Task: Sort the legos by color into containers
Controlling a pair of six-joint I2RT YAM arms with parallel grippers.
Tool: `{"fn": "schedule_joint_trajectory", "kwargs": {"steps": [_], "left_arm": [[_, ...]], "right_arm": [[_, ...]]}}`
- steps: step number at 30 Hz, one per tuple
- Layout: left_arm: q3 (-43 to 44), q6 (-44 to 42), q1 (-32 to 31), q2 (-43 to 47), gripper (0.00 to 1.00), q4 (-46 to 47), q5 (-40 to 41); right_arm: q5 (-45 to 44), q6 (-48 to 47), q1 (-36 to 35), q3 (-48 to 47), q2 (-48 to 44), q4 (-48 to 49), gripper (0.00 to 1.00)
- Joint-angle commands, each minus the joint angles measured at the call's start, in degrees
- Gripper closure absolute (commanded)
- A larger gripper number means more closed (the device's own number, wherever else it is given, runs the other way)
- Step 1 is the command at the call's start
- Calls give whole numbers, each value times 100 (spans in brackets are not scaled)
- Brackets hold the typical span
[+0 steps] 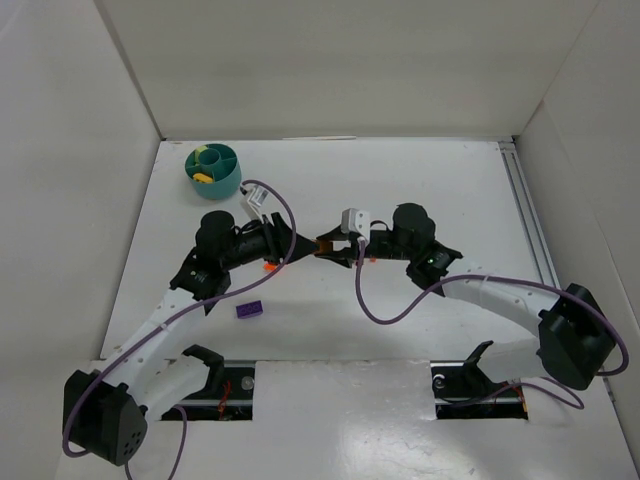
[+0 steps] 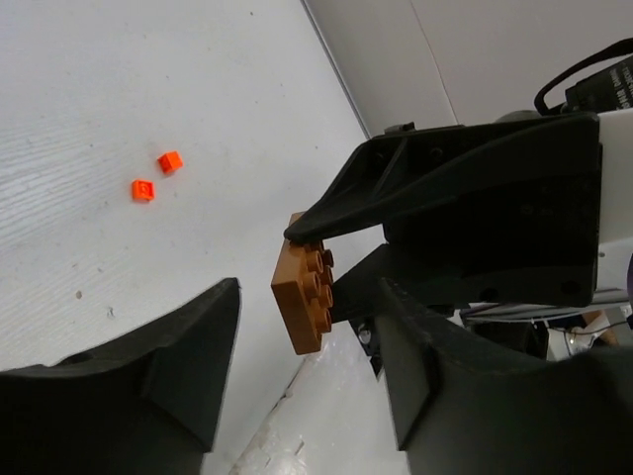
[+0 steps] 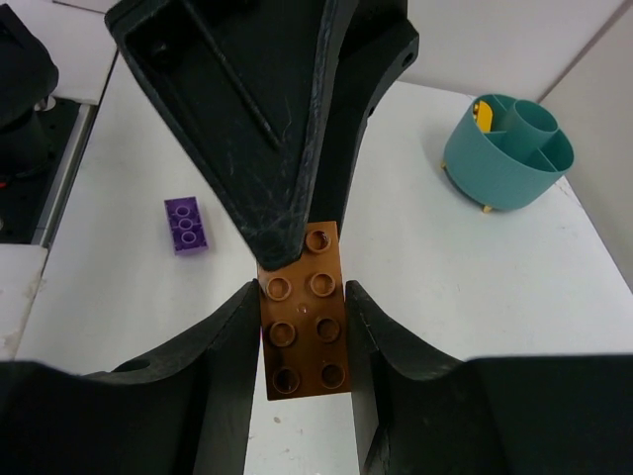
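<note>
My right gripper is shut on an orange-brown brick and holds it above the table's middle. My left gripper is open, and its fingers straddle the brick's far end with a gap on each side. A purple brick lies on the table near the left arm. A few small red-orange bricks lie on the table. The round teal tub stands at the back left with a yellow brick in one outer compartment.
White walls close in the table on the left, back and right. A metal rail runs along the right edge. Both arms' purple cables loop over the table's middle. Two black stands sit at the near edge.
</note>
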State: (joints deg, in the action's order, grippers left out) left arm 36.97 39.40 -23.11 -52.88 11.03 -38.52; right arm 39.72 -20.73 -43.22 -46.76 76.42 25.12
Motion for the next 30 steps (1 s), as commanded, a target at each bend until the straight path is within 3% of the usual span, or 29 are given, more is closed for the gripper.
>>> {"fn": "schedule_joint_trajectory", "kwargs": {"steps": [1, 9, 14, 17, 20, 23, 24, 25, 30], "left_arm": [[21, 33, -175, -38, 50, 418, -173], [73, 33, -281, 23, 76, 611, -173], [73, 147, -281, 129, 100, 559, 98], [134, 147, -281, 129, 100, 418, 433], [214, 147, -281, 129, 100, 243, 766], [573, 34, -281, 51, 100, -179, 1276], [775, -45, -281, 50, 100, -284, 1373], [898, -142, -281, -115, 100, -564, 1504], [1619, -424, -45, -661, 100, -1199, 2182]], "right_arm": [[79, -1, -46, 1, -233, 485, 82], [79, -1, -46, 1, -233, 485, 80], [132, -54, -46, 1, -181, 415, 76], [132, -107, -46, -52, -180, 362, 70], [70, -229, -46, -52, -128, 125, 56], [-192, -291, -46, -202, -128, -129, 33], [-263, -291, -46, -271, -128, -131, 22], [-351, -291, -46, -342, -75, -131, 0], [-1158, -239, -46, -553, 57, -394, 0]]}}
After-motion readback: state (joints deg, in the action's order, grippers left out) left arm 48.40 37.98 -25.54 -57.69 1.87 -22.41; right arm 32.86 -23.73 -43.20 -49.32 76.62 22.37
